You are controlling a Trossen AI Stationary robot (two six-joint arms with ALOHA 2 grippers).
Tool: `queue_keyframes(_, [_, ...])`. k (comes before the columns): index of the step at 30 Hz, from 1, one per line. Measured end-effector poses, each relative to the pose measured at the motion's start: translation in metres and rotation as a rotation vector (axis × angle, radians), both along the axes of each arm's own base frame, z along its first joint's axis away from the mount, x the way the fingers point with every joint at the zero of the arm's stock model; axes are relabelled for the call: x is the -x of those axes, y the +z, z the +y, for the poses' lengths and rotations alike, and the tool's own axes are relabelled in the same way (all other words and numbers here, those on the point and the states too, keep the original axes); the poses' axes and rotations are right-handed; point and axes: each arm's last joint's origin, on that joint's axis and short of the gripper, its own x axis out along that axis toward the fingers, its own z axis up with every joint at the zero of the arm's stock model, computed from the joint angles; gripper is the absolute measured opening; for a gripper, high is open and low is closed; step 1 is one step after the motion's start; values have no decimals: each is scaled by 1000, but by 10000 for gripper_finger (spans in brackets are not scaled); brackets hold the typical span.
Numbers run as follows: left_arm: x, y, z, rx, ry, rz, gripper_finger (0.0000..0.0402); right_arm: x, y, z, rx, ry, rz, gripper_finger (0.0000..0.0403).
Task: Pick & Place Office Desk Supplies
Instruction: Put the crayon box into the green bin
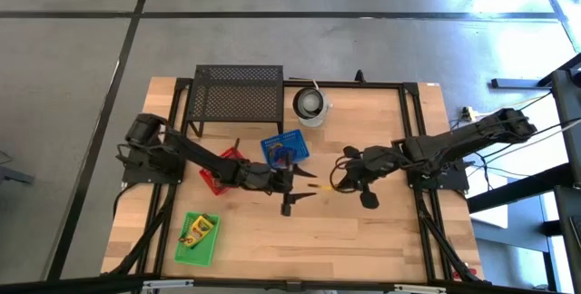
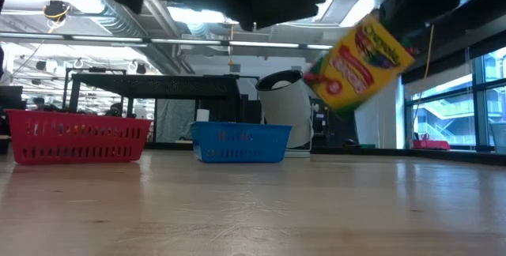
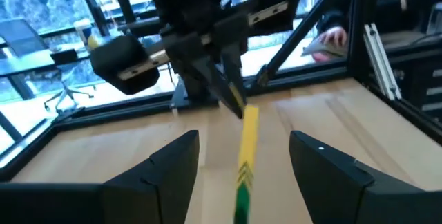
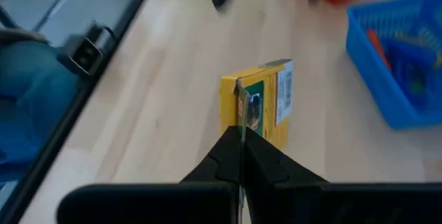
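A yellow-and-green crayon box [image 2: 360, 58] hangs tilted in the air over the table's middle, with my right gripper [image 4: 241, 137] shut on it. In the high view it shows only as a thin yellow strip [image 1: 320, 186] between the two arms. My left gripper [image 3: 242, 141] reaches in from the table's left and is open. Its fingers [image 3: 173, 165] stand on either side of the box's green end [image 3: 242, 196] without touching it. A yellow multimeter lies in a green basket [image 1: 182, 249] at the near left. My right gripper pinches the box's thin edge at one end [image 4: 241, 117] between its two shut fingers. It comes from the table's right, slanting down. The box sticks out beyond the fingertips toward my left gripper, edge-up and lifted clear of the table.
A red basket [image 1: 216, 181] and a blue basket [image 1: 272, 144] with small items sit just beyond my left arm. A black mesh stand [image 1: 239, 94] and a white cup [image 1: 310, 105] are at the far edge. Bare wood lies near the front edge.
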Motion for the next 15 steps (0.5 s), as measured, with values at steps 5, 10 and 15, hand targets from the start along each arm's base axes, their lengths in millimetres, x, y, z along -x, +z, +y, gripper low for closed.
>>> queue_keyframes(5, [-8, -12, -2, 15, -12, -45, 221, -5, 9, 7, 16, 43, -127, 5])
queue_keyframes(10, [-15, -15, -4, 21, -13, -42, 219, -6, 14, 12, 39, 77, -197, 5])
queue_keyframes(15, [-15, -16, -6, 53, -12, -36, 195, -6, 13, 14, 63, 53, -203, 5])
